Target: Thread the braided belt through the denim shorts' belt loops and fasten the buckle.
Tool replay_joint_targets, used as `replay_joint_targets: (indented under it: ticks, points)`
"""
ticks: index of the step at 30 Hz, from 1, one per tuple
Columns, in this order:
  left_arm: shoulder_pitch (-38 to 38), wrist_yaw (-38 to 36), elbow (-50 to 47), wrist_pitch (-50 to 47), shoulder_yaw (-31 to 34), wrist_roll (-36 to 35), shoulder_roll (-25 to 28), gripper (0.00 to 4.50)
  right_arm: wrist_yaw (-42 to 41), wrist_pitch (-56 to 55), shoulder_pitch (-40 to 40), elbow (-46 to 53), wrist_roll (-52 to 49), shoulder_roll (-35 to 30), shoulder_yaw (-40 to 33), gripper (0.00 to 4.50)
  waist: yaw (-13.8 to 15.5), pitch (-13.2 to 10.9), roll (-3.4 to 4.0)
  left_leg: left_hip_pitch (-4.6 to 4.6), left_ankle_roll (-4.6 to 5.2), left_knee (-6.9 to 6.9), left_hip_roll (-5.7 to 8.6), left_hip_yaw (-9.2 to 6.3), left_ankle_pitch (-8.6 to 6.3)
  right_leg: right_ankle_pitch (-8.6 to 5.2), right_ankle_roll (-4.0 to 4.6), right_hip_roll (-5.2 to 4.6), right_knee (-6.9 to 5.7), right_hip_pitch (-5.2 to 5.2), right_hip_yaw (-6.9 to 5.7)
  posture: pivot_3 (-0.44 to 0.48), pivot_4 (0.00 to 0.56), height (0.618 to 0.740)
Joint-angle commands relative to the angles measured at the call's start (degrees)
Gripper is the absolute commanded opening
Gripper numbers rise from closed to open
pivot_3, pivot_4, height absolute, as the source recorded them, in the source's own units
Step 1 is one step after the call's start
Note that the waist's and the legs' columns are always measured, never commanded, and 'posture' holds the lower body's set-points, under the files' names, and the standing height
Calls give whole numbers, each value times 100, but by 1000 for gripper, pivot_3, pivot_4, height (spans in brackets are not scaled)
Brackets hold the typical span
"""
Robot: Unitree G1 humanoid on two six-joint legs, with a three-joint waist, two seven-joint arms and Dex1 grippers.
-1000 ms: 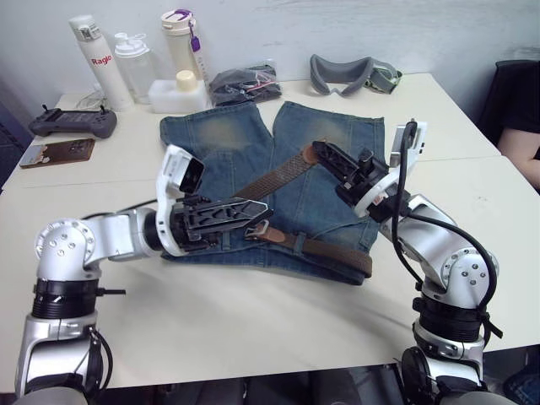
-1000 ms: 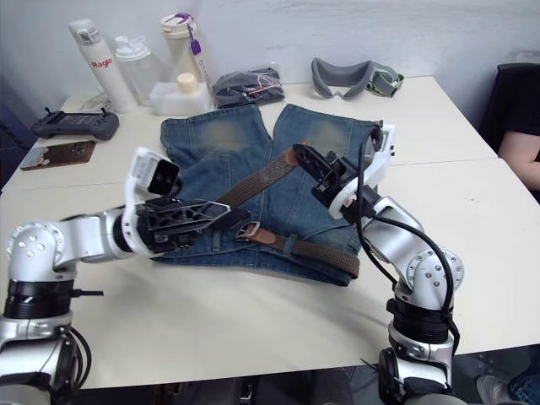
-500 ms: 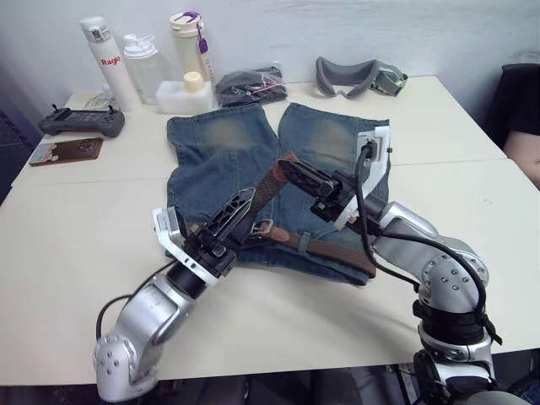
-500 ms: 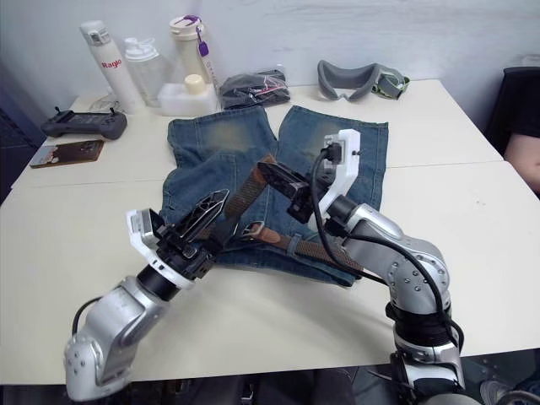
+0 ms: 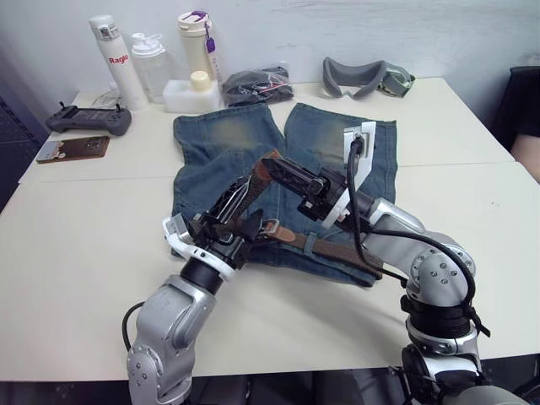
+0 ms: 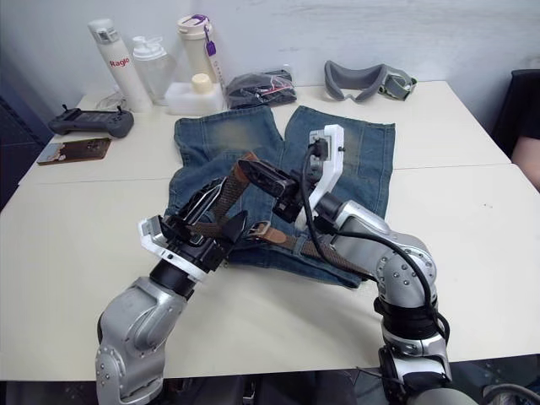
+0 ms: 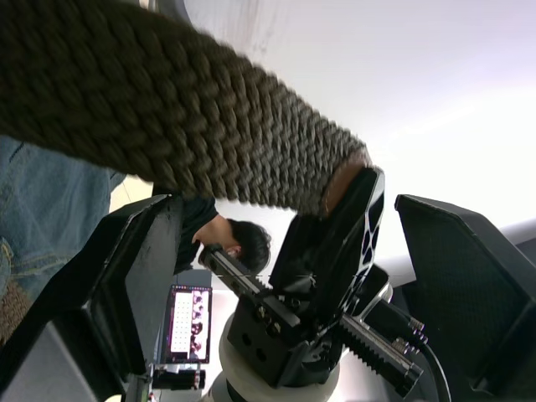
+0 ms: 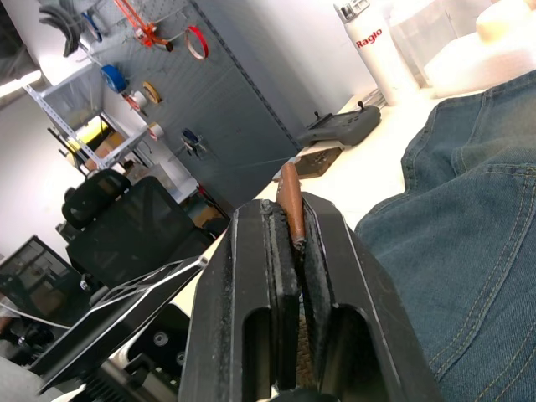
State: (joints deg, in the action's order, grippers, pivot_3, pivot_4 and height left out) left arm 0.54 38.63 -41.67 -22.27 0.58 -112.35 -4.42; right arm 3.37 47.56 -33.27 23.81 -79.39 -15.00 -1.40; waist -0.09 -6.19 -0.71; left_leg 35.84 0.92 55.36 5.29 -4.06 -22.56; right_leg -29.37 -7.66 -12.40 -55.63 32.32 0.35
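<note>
**Right claw pinches the belt tip above the shorts; left claw gapes beside the strap**

The faded blue denim shorts (image 5: pixel 253 160) with tan worn patches lie flat on the pale worktop (image 5: pixel 76 245), and everything else is placed from them. The long olive-brown braided belt (image 5: pixel 337 251) lies along the shorts' waistband edge, the one nearest the robot. Its small silvery metal buckle (image 5: pixel 268 226) with brown leather trim rests on the denim near the middle of that edge. From there the strap's free end rises off the cloth.

The right claw (image 5: pixel 268 162) hovers above the middle of the shorts with its two black fingers closed tight on the belt's reddish-brown leather tip, which pokes out between them in the right wrist view. The left claw (image 6: pixel 218 205) sits over the waistband just left of the buckle. Its fingers are spread wide, with the raised braided strap passing across the gap; whether either finger touches the strap cannot be told.

Beyond the shorts' leg hems stand a white bottle (image 5: pixel 110 52), a clear bottle (image 5: pixel 153 64) and a cream bottle with a purple strap (image 5: pixel 199 44). A black bundle (image 5: pixel 256 84) and grey padded goggles (image 5: pixel 363 76) lie there too. A dark handheld controller (image 5: pixel 89 120) lies to the left of the shorts.
</note>
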Motion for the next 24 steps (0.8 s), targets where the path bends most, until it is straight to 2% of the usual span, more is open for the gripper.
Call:
replay_joint_targets:
  ticks: [1, 9, 12, 15, 17, 18, 20, 21, 24]
  points:
    - [-22, -293, 74, -114, 160, -65, -336, 4442, 122, -60, 4, 63, -512, 71, -226, 0, 4, 0, 0, 2, 0, 0, 0, 0, 0, -1, 2, 0, 1, 0, 0, 0, 150, 627]
    - [-220, -779, 476, -450, 668, -65, -416, 4442, 527, -219, 114, -91, -1015, 108, -479, 0, 1, 1, 1, 22, 1, 5, 1, -1, 0, -3, 6, 0, 3, 16, -1, 0, 150, 627]
    - [-334, -863, 608, -615, 789, -65, -452, 3659, 626, -238, 157, -130, -1019, 75, -475, 0, 0, 1, 2, 24, 1, 5, 0, -1, 0, -2, 4, 0, 4, 18, -2, 0, 150, 627]
    - [-380, -901, 689, -754, 895, -65, -459, 2226, 654, -270, 166, -135, -1025, 71, -473, 0, -1, 2, 3, 24, 1, 4, 0, -1, 0, 0, 1, 1, 6, 18, -1, 0, 150, 627]
    - [-435, -917, 775, -859, 965, -65, -455, 1625, 659, -294, 154, -131, -1053, 70, -474, 0, 2, 2, 2, 24, 1, 4, 0, -2, 0, 0, 0, 1, 5, 19, -2, 0, 150, 627]
    - [-453, -930, 808, -906, 993, -65, -458, 1070, 662, -304, 153, -127, -1064, 65, -470, 0, 1, 2, 3, 24, 1, 4, 0, -2, 0, 0, 0, 1, 5, 19, -1, 0, 150, 627]
    - [-483, -982, 891, -1017, 1075, -65, -457, 257, 659, -310, 176, -103, -1063, 55, -447, 0, 3, 2, 3, 24, 1, 4, 0, -2, 0, 0, 0, 1, 6, 19, -1, 0, 150, 627]
    - [-501, -1009, 934, -1074, 1118, -65, -452, 77, 657, -303, 196, -88, -1062, 44, -437, 0, 3, 2, 3, 24, 1, 3, 0, -2, 0, 0, 0, 1, 6, 19, -2, 0, 150, 627]
    - [-557, -1100, 1051, -1242, 1243, -65, -426, 77, 628, -255, 239, -65, -998, -11, -397, 0, 2, 1, 3, 24, 1, 3, 0, -2, 0, 0, 0, 1, 6, 18, -2, 0, 150, 627]
